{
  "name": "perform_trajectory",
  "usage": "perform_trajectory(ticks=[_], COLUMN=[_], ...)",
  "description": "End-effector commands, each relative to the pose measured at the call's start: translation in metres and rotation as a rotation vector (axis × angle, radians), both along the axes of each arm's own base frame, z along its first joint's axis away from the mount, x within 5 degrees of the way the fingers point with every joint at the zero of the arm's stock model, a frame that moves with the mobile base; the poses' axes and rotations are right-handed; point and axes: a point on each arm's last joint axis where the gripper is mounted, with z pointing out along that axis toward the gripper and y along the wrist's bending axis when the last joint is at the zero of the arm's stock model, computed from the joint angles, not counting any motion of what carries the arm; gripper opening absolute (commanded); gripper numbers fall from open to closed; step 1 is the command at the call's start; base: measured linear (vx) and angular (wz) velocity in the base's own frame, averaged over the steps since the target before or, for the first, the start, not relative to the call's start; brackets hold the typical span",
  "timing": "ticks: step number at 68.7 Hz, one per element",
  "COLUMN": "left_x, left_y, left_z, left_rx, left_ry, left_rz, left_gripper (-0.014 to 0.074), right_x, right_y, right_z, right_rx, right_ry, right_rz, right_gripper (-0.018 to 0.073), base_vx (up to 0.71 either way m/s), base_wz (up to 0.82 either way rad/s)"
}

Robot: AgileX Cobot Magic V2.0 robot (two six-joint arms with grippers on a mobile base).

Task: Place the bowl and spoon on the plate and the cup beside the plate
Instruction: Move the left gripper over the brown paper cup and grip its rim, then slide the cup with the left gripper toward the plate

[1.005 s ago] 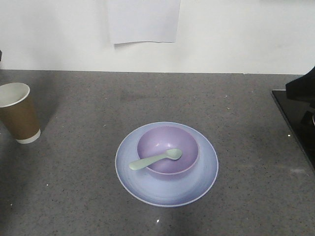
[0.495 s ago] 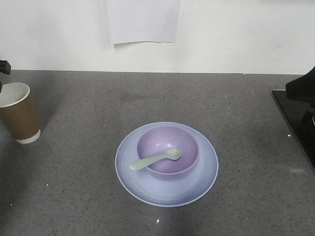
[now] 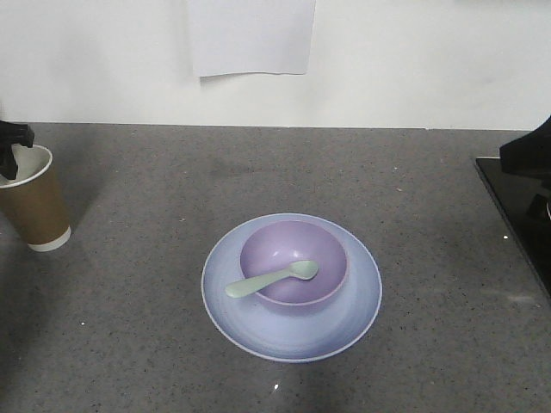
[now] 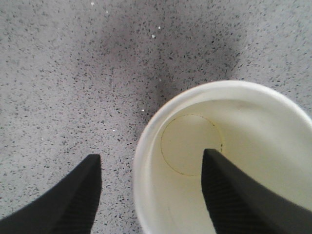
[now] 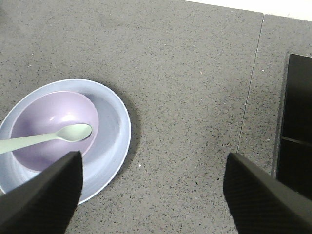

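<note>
Left tool (image 4: 151,192): open, its two dark fingers spread; one finger (image 4: 73,200) hangs outside the cup wall over the tabletop, the other (image 4: 243,195) over the cup's white inside. They straddle the rim, likely so a squeeze would pinch the wall for a lift.
Contact: the wrist view does not settle whether either finger touches the paper; probably not yet.
Cup (image 3: 33,198): upright at the far left of the tabletop (image 3: 129,327), well apart from the plate, so it is not yet beside the plate.
Right tool (image 5: 151,190): open and holding nothing, fingers wide, hovering high at the far right, well away from the plate, out of the left arm's way.
Plate (image 3: 353,301): centre of the tabletop, carrying the bowl (image 3: 331,258), which sits a little toward the back.
Spoon (image 3: 274,279): head lying in the bowl, handle resting over the bowl's front-left rim and pointing toward the cup's side; that part looks done.
Surroundings: a white paper sheet (image 3: 251,36) on the back wall; a black panel (image 3: 516,206) at the right edge.
Path: nothing stands between cup and plate; the jutting spoon handle is the one thing to skirt.
</note>
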Motion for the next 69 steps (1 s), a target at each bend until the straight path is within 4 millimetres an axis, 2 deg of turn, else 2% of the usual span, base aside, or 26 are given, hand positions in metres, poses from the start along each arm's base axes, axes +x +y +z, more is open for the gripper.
perform_trajectory(ticks=[1, 14, 21, 32, 47, 69], left_x=[-0.002, -0.001, -0.001, -0.001, -0.007, -0.038], left_y=[-0.001, -0.001, -0.001, -0.001, -0.005, -0.026], left_z=[0.019, 0.018, 0.018, 0.018, 0.028, 0.072], left_rx=[0.0, 0.0, 0.0, 0.007, -0.027, -0.166], left_ry=[-0.087, -0.086, -0.086, -0.085, -0.112, -0.216], left_rz=[0.009, 0.009, 0.009, -0.008, -0.028, -0.116], left_gripper=[0.0419, 0.0325, 0.0212, -0.0011, -0.0008, -0.0008], right_x=[-0.002, -0.001, -0.001, -0.001, -0.001, -0.001], right_y=[-0.001, -0.001, -0.001, -0.001, -0.001, -0.001], right_z=[0.014, 0.014, 0.014, 0.014, 0.014, 0.014], right_rx=[0.014, 0.014, 0.014, 0.015, 0.015, 0.016], right_ry=[-0.098, -0.099, -0.099, -0.101, -0.101, -0.101], right_rz=[-0.013, -0.013, -0.013, -0.014, -0.014, -0.015], right_gripper=[0.058, 0.058, 0.058, 0.058, 0.058, 0.058], base_vx=[0.0, 0.0, 0.0, 0.0, 0.0, 0.0], base_wz=[0.0, 0.0, 0.0, 0.0, 0.0, 0.0])
